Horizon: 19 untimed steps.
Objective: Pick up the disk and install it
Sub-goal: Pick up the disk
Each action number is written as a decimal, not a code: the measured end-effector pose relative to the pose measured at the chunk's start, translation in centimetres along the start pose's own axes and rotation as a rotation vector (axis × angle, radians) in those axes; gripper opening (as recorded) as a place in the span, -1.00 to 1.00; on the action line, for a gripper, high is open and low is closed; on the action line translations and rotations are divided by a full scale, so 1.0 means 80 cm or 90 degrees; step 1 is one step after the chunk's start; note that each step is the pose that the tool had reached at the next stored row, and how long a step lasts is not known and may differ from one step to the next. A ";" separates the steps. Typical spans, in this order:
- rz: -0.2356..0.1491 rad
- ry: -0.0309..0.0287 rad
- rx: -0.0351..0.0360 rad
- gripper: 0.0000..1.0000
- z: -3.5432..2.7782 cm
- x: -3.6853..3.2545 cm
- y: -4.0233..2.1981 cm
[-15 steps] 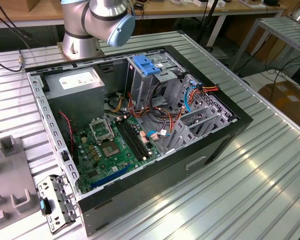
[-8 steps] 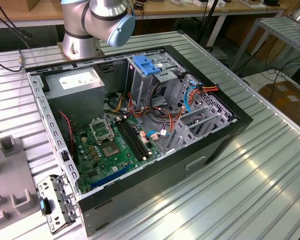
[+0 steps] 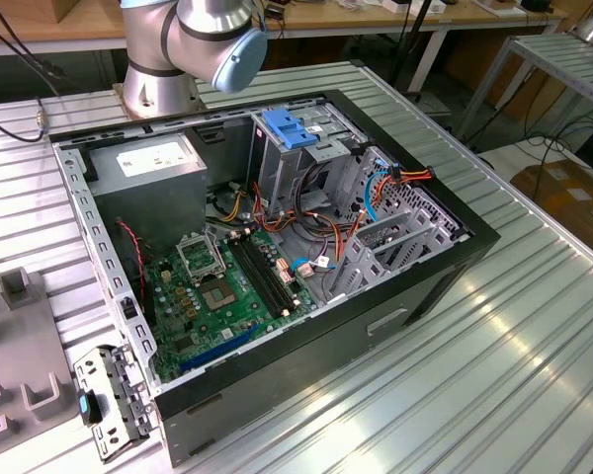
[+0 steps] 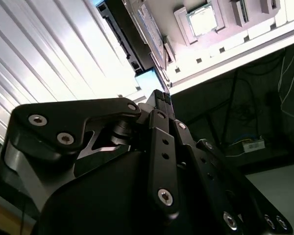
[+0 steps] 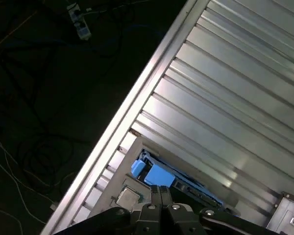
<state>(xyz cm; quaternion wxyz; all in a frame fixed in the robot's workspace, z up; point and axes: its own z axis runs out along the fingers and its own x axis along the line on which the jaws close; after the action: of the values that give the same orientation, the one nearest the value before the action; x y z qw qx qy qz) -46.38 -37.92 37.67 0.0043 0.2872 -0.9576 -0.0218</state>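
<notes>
End effector (image 4: pixel 161 96) closed, empty | disk (image 5: pixel 159 175) just beyond | slatted metal table (image 5: pixel 225 88) | dark floor (image 5: pixel 63 88)

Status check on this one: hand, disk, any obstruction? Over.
Hand shut, empty. Flat metal disk with blue plastic rails just ahead of fingertips, not yet grasped. Nothing seen between them.

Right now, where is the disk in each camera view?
First wrist view: the disk, blue rail showing, lies just beyond the gripper.
Second wrist view: the disk, pale blue, lies just beyond the gripper.
Shared landmark: the silver chip near it.
</notes>
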 end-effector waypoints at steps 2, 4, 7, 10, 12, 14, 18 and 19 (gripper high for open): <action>-0.022 0.0010 0.0001 -0.79 0.0000 0.0000 0.0000; -0.048 0.0023 0.0001 -0.79 0.0000 0.0000 -0.0001; -0.089 0.0042 0.0001 -0.79 0.0001 0.0000 0.0000; -0.148 0.0068 -0.0001 -0.79 0.0003 0.0000 0.0000; -0.178 0.0081 -0.0002 -0.79 0.0005 0.0000 0.0000; -0.205 0.0093 -0.0003 -0.79 0.0006 0.0000 0.0000; -0.266 0.0117 -0.0003 -0.79 0.0007 0.0000 0.0000; -0.276 0.0118 0.0001 -0.79 0.0007 0.0000 0.0000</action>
<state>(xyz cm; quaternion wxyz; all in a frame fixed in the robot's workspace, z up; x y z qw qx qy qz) -46.38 -37.92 37.62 0.0083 0.4865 -0.8734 -0.0195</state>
